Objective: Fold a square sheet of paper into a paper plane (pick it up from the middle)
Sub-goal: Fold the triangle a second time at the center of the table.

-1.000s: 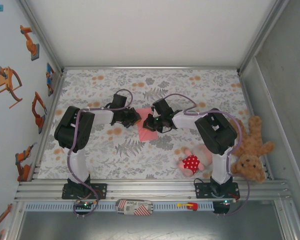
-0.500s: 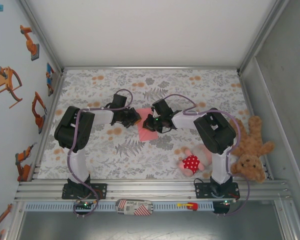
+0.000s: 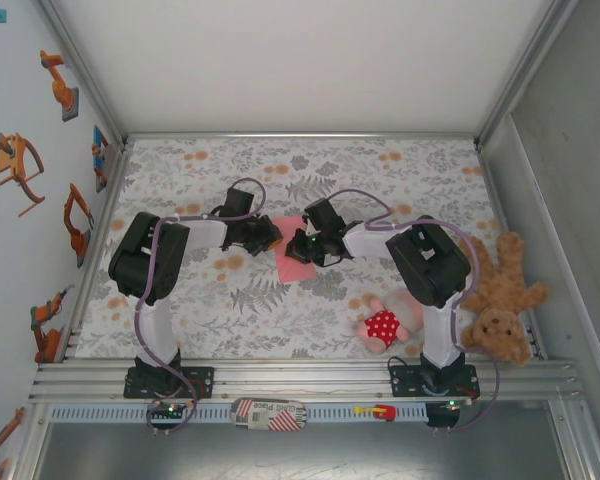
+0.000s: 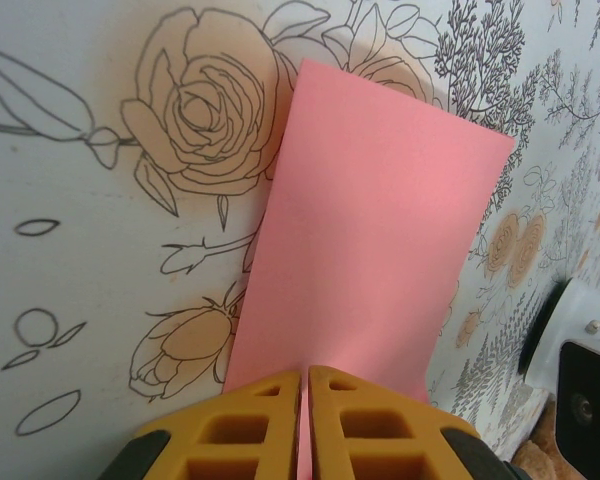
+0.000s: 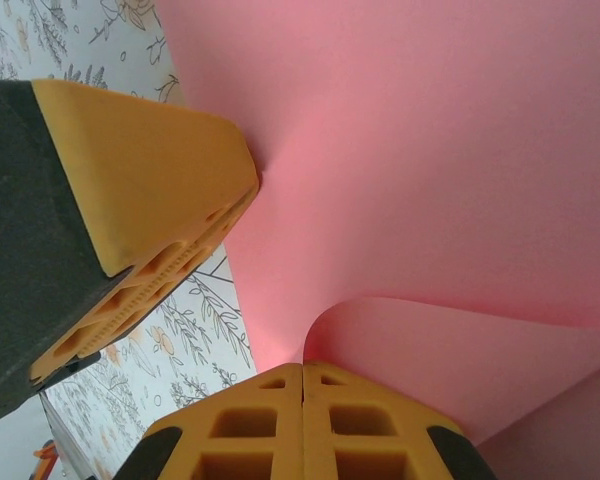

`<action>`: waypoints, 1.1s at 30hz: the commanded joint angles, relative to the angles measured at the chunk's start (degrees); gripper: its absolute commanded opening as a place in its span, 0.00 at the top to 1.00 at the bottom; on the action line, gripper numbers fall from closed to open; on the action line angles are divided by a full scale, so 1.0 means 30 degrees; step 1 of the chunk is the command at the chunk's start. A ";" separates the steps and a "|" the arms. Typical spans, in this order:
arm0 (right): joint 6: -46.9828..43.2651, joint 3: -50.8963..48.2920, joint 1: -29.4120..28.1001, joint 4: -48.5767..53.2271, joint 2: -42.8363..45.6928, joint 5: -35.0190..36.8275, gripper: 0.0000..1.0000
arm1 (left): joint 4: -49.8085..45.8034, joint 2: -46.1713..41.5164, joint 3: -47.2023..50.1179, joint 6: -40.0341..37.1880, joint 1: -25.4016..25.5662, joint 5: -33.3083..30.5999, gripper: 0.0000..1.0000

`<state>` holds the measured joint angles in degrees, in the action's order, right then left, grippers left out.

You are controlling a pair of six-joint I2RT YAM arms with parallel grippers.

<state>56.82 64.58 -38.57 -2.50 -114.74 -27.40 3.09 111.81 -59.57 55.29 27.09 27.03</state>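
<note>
The paper [image 3: 294,264] lay near the middle of the worktop [image 3: 400,180], between the two arms, well apart from the doll [image 3: 384,325]. In the left wrist view it [image 4: 370,250] showed as a long, narrow rectangle with crisp corners, seemingly already folded in half.

The left end effector [image 3: 268,237] was closed on the paper's near edge, a sliver of pink showing between its tips [image 4: 307,375]. The right end effector [image 3: 304,246] was shut, and a curled flap of paper [image 5: 430,150] met its tips [image 5: 302,370]; whether that flap was pinched could not be told.

The sheet looked light, thin and limp: it bowed where lifted rather than staying flat, so it would probably crease wherever pressed and slide easily on the smooth worktop. A hold near an edge or corner, with the other side pinned, seemed the safest; a hard tug could tear or crumple it.

Compared with a second before, the right arm had barely moved. The left arm, the paper and the doll had not visibly shifted.
</note>
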 commanded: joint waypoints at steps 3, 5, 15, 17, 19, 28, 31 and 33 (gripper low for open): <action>0.0338 0.0459 -0.0182 -0.0514 -0.0507 0.0197 1.00 | -0.1598 0.0626 0.0000 -0.0285 0.0139 -0.0249 0.87; 0.0365 0.0450 -0.0180 -0.0485 -0.0471 0.0219 1.00 | -0.1616 0.0612 -0.0005 -0.0272 0.0139 -0.0245 0.87; 0.0448 0.0450 -0.0167 -0.0109 -0.0540 0.0715 1.00 | -0.1600 0.0584 0.0078 -0.0275 0.0139 -0.0249 0.87; 0.0452 0.0447 -0.0182 0.0034 -0.0519 0.0864 1.00 | -0.1602 0.0553 0.0103 -0.0279 0.0136 -0.0289 0.87; 0.0450 0.0436 -0.0166 0.0100 -0.0513 0.0934 1.00 | -0.1646 0.0553 0.0109 -0.0267 0.0139 -0.0337 0.87; 0.0413 0.0323 -0.0163 0.0346 -0.0290 0.1251 1.00 | -0.1675 0.0520 0.0162 -0.0252 0.0138 -0.0483 0.87; 0.0368 0.0304 -0.0181 0.0445 -0.0119 0.1285 1.00 | -0.1670 0.0552 0.0152 -0.0261 0.0139 -0.0469 0.87; 0.0356 0.0253 -0.0171 0.0453 -0.0060 0.1307 1.00 | -0.1660 0.0553 0.0114 -0.0237 0.0132 -0.0447 0.87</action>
<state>57.28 64.58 -38.79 -2.81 -115.20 -25.87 3.05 111.83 -59.57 55.29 27.07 27.00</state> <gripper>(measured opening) 0.049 0.126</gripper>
